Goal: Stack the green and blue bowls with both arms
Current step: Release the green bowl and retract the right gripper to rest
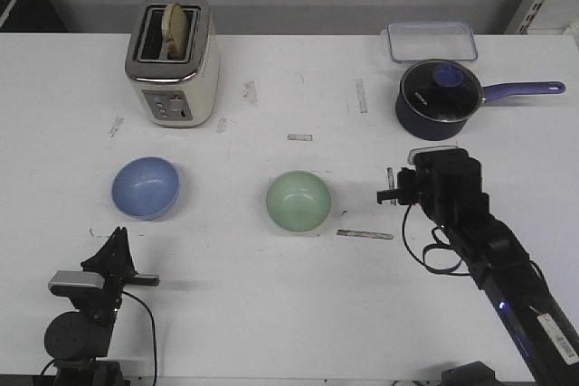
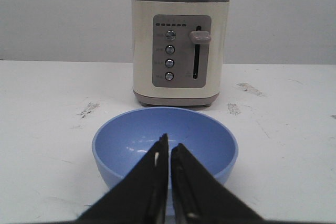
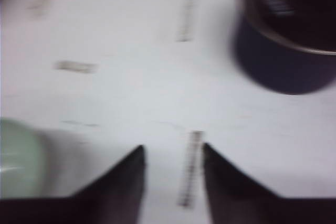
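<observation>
Left gripper (image 2: 169, 148) sits nearest the camera, fingers pressed together with only a thin slit between them, holding nothing, tips just in front of the blue bowl (image 2: 165, 145). Blue bowl is empty, upright on the white table (image 1: 271, 314), front left, with the cream toaster (image 2: 180, 48) just behind it; a slice of bread (image 1: 176, 29) stands in the toaster slot. Right gripper (image 3: 170, 156) has fingers apart, nothing between them, hovering over bare table beside a strip of tape (image 3: 190, 169); this view is blurred. Green bowl (image 1: 298, 201) is empty, upright near the table centre, well apart from the blue bowl and to the left of the right gripper. Behind the right arm (image 1: 479, 241) is a dark blue saucepan (image 1: 439, 101) with lid on, contents not visible, and a clear empty container (image 1: 431, 42) behind that.
</observation>
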{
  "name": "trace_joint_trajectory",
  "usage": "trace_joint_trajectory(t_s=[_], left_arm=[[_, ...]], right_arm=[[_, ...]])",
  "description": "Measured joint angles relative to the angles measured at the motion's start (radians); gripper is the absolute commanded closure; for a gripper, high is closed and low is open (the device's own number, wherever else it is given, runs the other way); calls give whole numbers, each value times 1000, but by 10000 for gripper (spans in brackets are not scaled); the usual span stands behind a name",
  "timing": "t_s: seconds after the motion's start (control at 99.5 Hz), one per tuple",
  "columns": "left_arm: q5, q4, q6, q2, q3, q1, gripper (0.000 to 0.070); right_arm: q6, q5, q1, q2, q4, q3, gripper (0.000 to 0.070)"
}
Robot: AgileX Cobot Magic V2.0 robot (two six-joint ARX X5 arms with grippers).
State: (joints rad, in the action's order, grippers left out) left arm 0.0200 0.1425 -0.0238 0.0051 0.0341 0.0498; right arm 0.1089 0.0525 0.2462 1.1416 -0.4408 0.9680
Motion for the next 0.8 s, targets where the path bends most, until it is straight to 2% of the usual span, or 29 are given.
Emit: trace_joint_trajectory(t_s=[0.131, 0.271, 0.543, 0.804], left_arm=[[0, 0, 0, 0, 0, 0, 699], [0, 0, 0, 0, 0, 0, 699], [0, 0, 0, 0, 0, 0, 699], [0, 0, 0, 0, 0, 0, 699]], right_arm=[[-53, 1, -55, -68, 38, -89, 698], [-69, 0, -116, -151, 123, -191, 698], [-77, 1, -155, -340, 433, -480, 698], [-79, 1, -155, -554, 441, -588, 698]])
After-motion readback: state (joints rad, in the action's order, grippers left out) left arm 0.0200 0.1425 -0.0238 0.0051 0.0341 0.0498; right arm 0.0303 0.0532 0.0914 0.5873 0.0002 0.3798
